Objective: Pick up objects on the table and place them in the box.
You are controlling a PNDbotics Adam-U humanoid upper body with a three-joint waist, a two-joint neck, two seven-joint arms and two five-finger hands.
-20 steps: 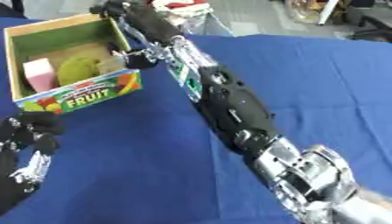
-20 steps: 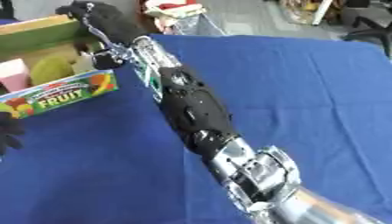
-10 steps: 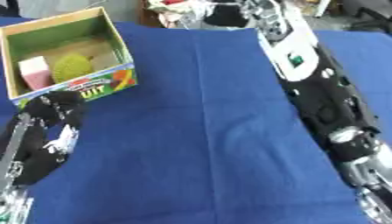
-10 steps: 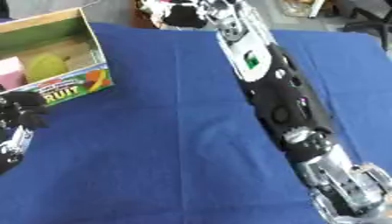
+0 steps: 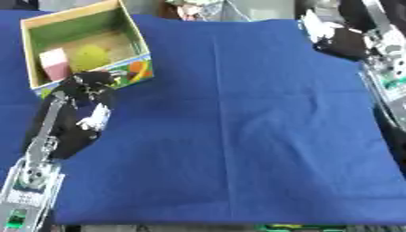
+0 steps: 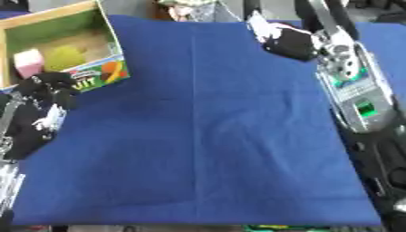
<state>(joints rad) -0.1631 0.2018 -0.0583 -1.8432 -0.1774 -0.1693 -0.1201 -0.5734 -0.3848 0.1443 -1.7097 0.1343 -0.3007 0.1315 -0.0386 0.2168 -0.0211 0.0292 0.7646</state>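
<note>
One box (image 5: 135, 43), front lettering partly hidden

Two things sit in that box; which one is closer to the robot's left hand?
The pink block, in the box beside the round yellow-green object, which lies further right. The left hand is at the box's near wall.

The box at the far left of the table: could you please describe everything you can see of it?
The box looks like open-topped cardboard, tan outside and green inside, with colourful fruit printing on its front. It sits askew on the blue cloth. Inside lie a pink block and a yellow-green round object. The left hand is against its front.
</note>
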